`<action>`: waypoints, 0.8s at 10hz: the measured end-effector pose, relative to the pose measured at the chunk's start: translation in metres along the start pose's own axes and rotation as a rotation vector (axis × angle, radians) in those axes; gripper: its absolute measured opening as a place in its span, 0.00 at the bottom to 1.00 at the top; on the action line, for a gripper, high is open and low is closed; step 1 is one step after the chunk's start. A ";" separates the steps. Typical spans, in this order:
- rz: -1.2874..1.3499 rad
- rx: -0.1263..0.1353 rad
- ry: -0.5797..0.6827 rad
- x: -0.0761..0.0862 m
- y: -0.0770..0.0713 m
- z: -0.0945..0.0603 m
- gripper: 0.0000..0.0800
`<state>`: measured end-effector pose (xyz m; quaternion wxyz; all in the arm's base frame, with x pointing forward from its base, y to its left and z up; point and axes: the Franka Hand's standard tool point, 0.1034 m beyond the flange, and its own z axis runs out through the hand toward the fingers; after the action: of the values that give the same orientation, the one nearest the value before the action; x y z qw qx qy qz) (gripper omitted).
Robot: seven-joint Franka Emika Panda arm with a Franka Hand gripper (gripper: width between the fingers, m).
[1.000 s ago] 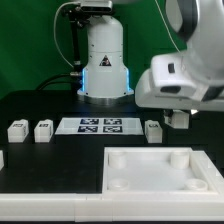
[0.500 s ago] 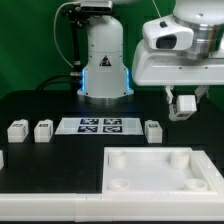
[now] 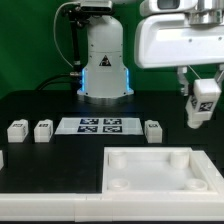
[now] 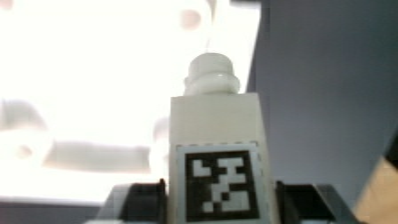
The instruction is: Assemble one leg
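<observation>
My gripper hangs at the exterior view's right, well above the table, shut on a white leg with a black-and-white tag. In the wrist view the leg stands between my dark fingers, tag toward the camera and a rounded peg at its far end. The large white tabletop with round corner sockets lies at the front, below and to the exterior view's left of the held leg. Three more legs rest on the black table: two at the left and one near the middle.
The marker board lies behind the tabletop between the loose legs. The robot base stands at the back centre. A white edge piece runs along the front left. A green backdrop closes the rear.
My gripper has risen and moved to the exterior view's right, lifting the leg clear of the table. The other legs and the tabletop have not moved.
</observation>
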<state>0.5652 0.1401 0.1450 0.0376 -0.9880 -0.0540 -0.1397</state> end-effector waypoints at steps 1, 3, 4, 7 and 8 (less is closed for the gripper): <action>-0.001 0.006 0.044 -0.005 0.000 0.002 0.37; -0.012 0.032 0.259 -0.001 -0.002 0.001 0.37; -0.029 0.030 0.350 -0.009 0.006 0.009 0.37; -0.053 -0.005 0.319 0.039 0.035 0.009 0.37; -0.059 -0.006 0.321 0.041 0.037 0.020 0.37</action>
<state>0.6142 0.1097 0.1349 0.0387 -0.9510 -0.0757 -0.2971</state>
